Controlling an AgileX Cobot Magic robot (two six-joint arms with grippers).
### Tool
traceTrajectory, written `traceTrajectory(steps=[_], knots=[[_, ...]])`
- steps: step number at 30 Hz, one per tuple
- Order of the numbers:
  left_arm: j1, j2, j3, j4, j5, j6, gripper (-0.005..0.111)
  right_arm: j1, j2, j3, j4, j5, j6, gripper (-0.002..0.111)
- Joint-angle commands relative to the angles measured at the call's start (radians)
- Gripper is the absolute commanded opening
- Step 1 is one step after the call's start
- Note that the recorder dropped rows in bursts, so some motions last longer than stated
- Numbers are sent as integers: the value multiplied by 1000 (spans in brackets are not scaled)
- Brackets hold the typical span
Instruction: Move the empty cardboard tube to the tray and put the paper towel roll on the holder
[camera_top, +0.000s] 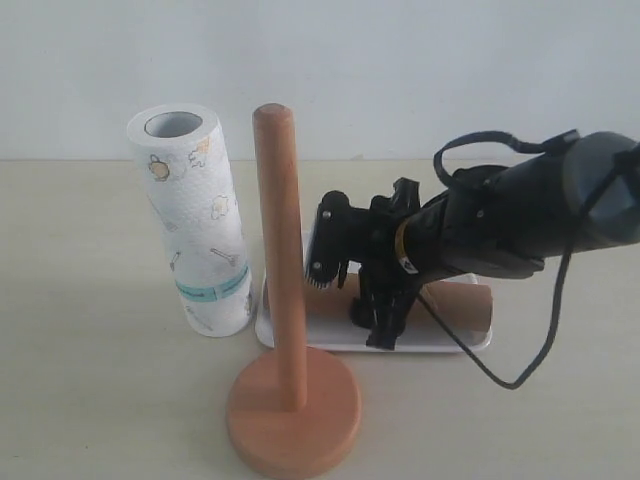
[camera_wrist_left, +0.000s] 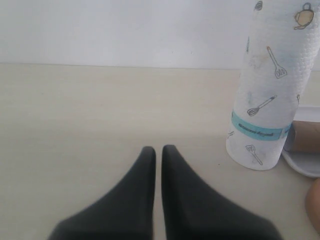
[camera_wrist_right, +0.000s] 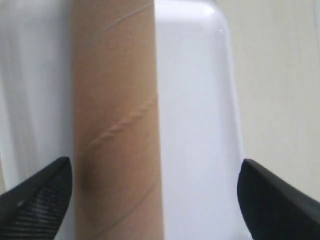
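Cardboard tube (camera_top: 458, 302) lies flat in the white tray (camera_top: 335, 335), with the right gripper (camera_wrist_right: 155, 167) above it, jaws spread wide, one on each side. The paper towel roll (camera_top: 200, 240) stands upright on the table (camera_top: 100, 380) just left of the wooden holder (camera_top: 278, 250). The left gripper (camera_wrist_left: 156, 150) is well away from the roll, jaws pressed together and empty.

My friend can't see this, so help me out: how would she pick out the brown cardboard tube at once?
Find the tall wooden stand nearest the camera; right behind it lies a shallow white tray. The cardboard tube lies flat in that tray, plain brown, unlike the upright stand and the standing white printed paper roll.
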Motion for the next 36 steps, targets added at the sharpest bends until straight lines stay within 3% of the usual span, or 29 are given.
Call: traceTrajectory(steps=[1,11,17,19,23,36], knots=[[-2,-3,4,1,0,3,4,1,-96,-3,0,82,10,84],[-2,-3,4,1,0,3,4,1,-359,-3,0,302,140,84],[-2,-3,4,1,0,3,4,1,-565,-3,45,368,416,84],[-2,-3,4,1,0,3,4,1,-618,-3,159,419,439,68],[-2,-3,4,1,0,3,4,1,-673,-3,337,571,456,0],[-2,-3,4,1,0,3,4,1,-681,-3,338,576,476,0]])
